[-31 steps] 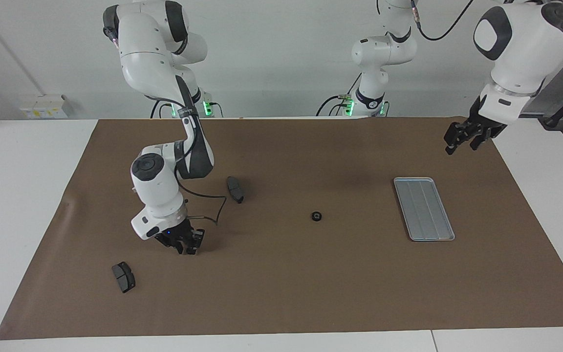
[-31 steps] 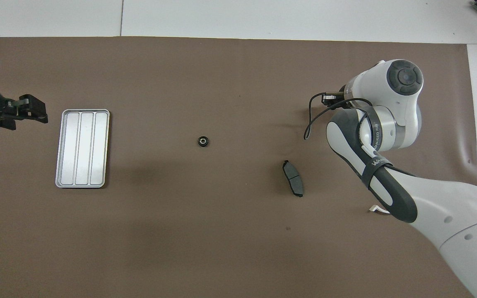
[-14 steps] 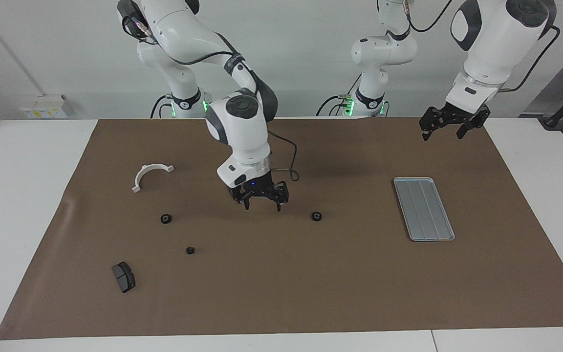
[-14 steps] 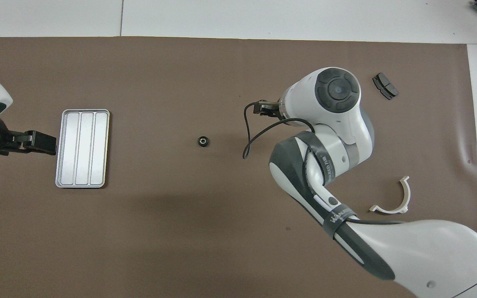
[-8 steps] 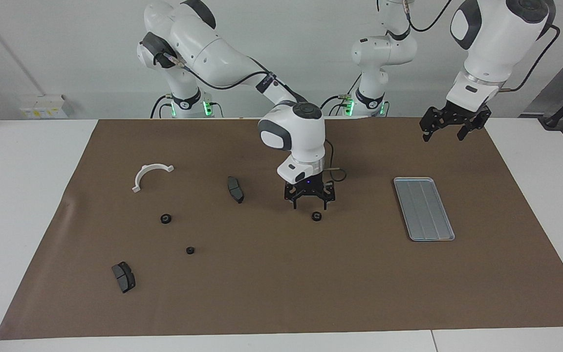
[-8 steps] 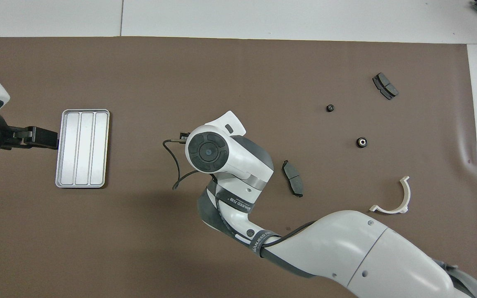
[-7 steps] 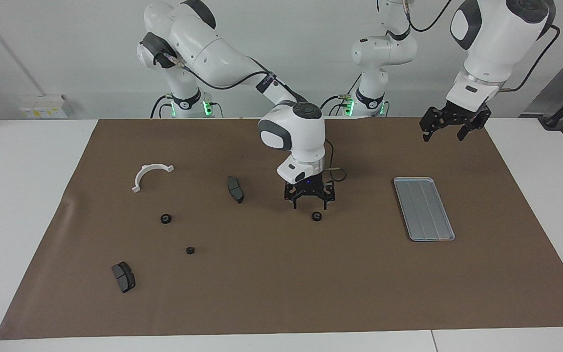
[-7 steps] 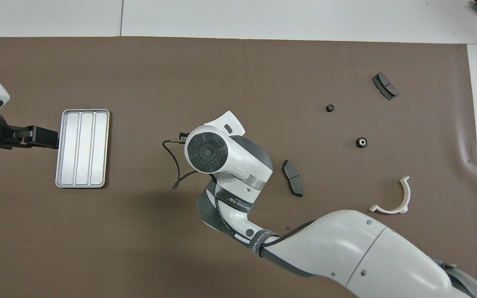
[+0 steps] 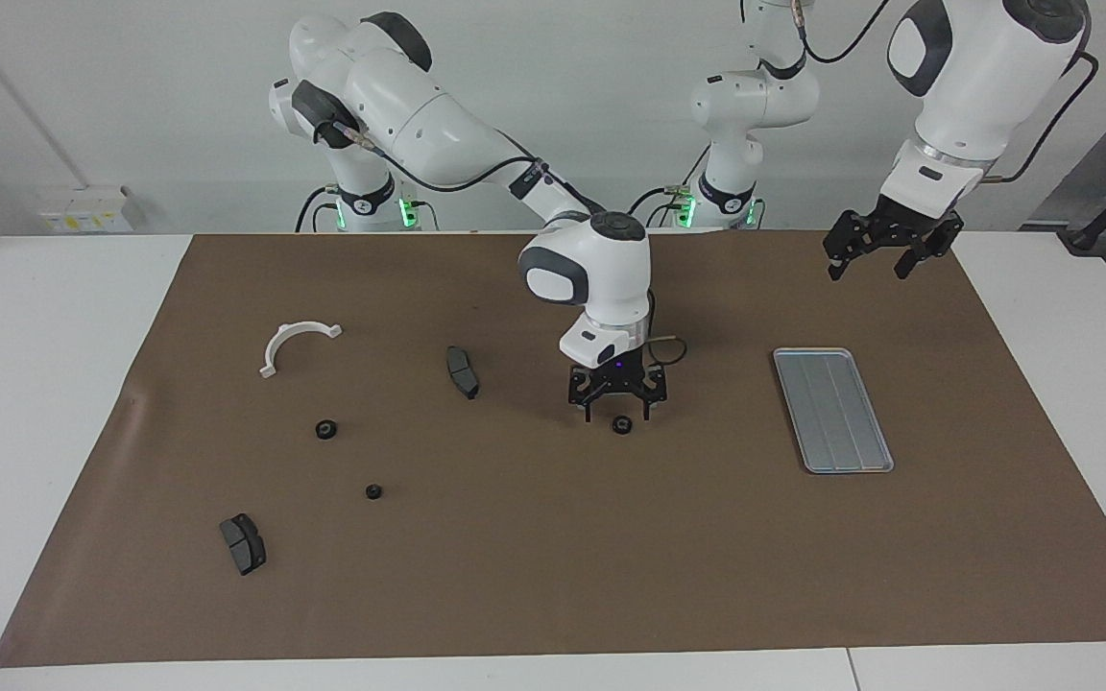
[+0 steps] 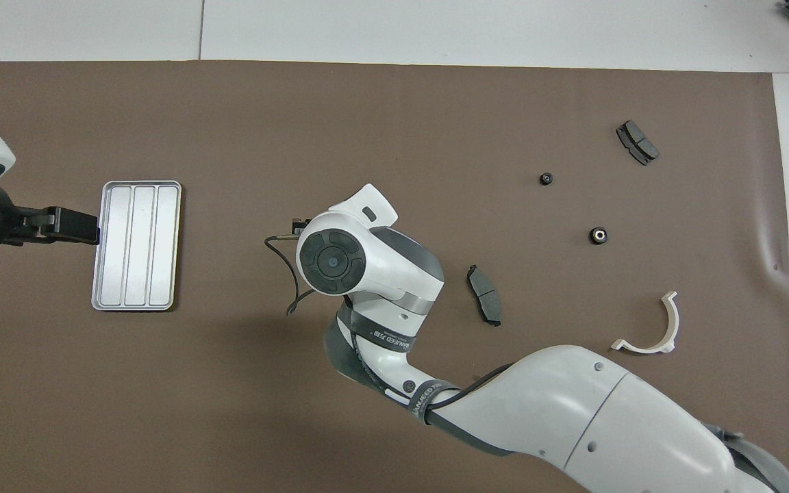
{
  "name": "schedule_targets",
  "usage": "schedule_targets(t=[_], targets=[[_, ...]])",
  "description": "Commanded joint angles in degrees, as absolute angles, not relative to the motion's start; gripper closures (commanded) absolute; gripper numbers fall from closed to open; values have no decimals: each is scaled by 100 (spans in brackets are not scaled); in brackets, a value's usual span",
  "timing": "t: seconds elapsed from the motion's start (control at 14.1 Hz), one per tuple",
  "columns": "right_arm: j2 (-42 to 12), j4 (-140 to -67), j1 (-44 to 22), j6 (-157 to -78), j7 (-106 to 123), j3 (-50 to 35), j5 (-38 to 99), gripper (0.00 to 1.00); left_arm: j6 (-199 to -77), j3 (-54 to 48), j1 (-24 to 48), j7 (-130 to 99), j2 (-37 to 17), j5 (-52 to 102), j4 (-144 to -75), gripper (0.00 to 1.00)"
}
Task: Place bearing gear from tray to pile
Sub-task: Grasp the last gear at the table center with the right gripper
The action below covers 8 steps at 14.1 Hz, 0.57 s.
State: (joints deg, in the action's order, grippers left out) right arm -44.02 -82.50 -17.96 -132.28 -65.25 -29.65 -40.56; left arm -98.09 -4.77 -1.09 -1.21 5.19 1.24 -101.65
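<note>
Facing view | right gripper (image 9: 617,415) jaws wide, straddling bearing gear (image 9: 622,424) | left gripper (image 9: 868,257) jaws wide, waiting near tray (image 9: 833,410)

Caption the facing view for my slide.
Right tool, open, over a bearing gear beside the empty tray; left tool waits.

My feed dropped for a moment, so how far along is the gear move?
Done: two small black bearing gears lie by the white semicircular bracket; the ridged silver-grey metal tray holds nothing. In hand: open right gripper over a third gear mid-mat. Left: grasp and carry it. Open left gripper waits.
</note>
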Motion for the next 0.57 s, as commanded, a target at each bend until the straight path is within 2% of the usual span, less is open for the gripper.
schedule_targets(t=[0.0, 0.21, 0.35, 0.5], targets=[[-4676, -8095, -1828, -13289, -6557, -3059, -4315, 4, -9879, -457, -123, -114, 668, 193, -10336, 0], [-4676, -8095, -1837, -13210, -6557, -3059, -4280, 14, -9879, -457, -114, -114, 668, 193, -10336, 0], [-4676, -8095, -1837, -13131, -6557, -3146, -4254, 15, -9879, -457, -123, -114, 668, 193, -10336, 0], [-4676, -8095, -1837, -13078, -6557, -3155, -4254, 21, -9879, -457, -123, -123, 668, 193, -10336, 0]])
